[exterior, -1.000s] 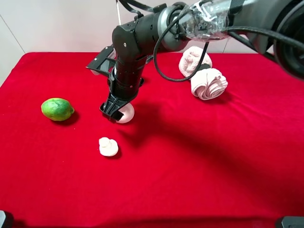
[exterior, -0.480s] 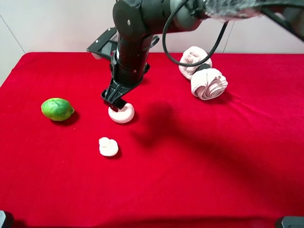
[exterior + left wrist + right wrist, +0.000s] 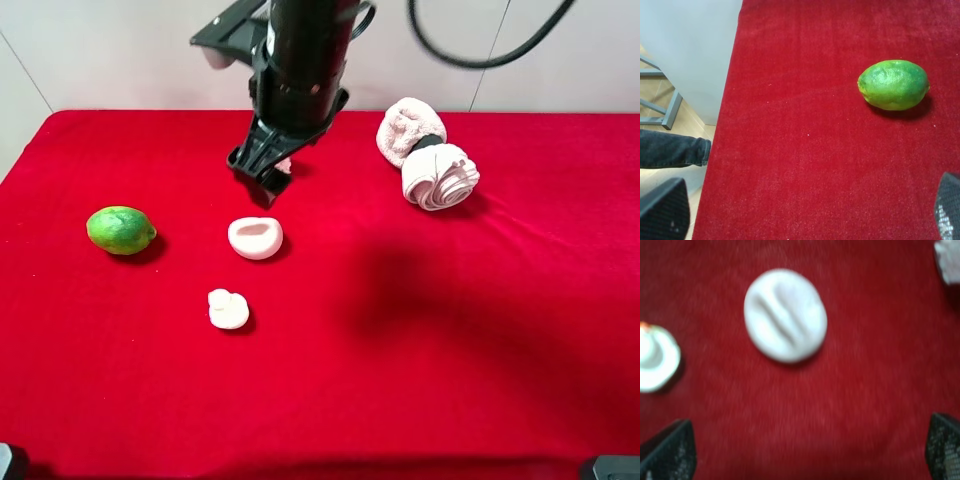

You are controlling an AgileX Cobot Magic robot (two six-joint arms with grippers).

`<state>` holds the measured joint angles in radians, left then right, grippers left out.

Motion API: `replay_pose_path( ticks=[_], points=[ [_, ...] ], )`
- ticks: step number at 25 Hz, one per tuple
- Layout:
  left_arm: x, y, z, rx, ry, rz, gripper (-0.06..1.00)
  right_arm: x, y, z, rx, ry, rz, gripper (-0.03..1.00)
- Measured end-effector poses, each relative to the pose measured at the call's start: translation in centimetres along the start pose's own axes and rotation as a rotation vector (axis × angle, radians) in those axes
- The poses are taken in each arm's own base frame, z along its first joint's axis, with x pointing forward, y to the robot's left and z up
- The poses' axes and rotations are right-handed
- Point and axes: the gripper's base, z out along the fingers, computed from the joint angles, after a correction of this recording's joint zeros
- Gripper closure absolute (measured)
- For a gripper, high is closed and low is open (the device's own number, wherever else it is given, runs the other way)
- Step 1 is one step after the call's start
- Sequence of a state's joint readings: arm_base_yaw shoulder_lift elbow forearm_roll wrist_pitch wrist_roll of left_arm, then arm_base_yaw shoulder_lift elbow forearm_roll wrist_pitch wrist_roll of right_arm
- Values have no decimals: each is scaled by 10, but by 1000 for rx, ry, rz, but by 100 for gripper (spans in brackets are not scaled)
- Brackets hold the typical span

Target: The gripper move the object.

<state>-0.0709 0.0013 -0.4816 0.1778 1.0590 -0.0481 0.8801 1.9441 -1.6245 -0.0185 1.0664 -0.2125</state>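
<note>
The object (image 3: 255, 237), a pale pink dome-like piece, lies hollow side up on the red cloth, free of any grip. It also shows in the right wrist view (image 3: 785, 315), blurred. My right gripper (image 3: 262, 166), black and bulky, reaches across from the right and hangs above and just behind the object. In the right wrist view the right gripper (image 3: 805, 450) is open and empty, its fingertips (image 3: 667, 450) wide apart. My left gripper (image 3: 805, 212) is open and empty near the table's left edge, well away from a lime (image 3: 893, 84).
A green lime (image 3: 121, 229) lies at the left. A small white mushroom-shaped piece (image 3: 228, 308) lies in front of the object. Two rolled pink towels (image 3: 428, 155) lie at the back right. The cloth's left edge (image 3: 732, 100) drops to the floor.
My right gripper has let go of the object, risen and moved back. The object stays on the cloth, hollow side up.
</note>
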Motion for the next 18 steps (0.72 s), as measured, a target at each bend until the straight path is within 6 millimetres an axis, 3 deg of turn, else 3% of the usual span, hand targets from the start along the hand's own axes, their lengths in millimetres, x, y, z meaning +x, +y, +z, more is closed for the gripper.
replay_pose_path(
  ticks=[9, 18],
  points=[
    [0, 0, 0, 0, 0, 0, -3, 29, 4, -56, 9, 40, -7, 27],
    [0, 0, 0, 0, 0, 0, -3, 91, 17, -83, 8, 65, -10, 27]
  ],
)
